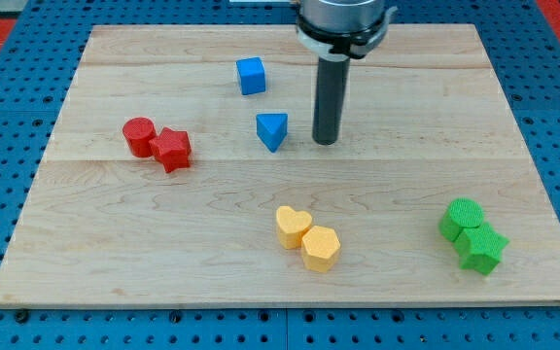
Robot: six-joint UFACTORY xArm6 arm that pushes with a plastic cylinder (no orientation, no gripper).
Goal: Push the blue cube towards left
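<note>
While my tip, a bare rod w/ no jaws, sits frame centre, right of blue triangular block, blue cube upper-centre looks untouched; push not yet begun.

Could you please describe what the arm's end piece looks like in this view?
A straight dark grey cylindrical rod hangs from a silver-rimmed black round mount at the view's top. My tip is plain and blunt. No cables or markings are visible.

The arm enters from the top edge of the frame, just right of centre, where its grey round mount shows. From it a straight dark rod hangs upright. My tip rests in the upper middle of the frame.
</note>
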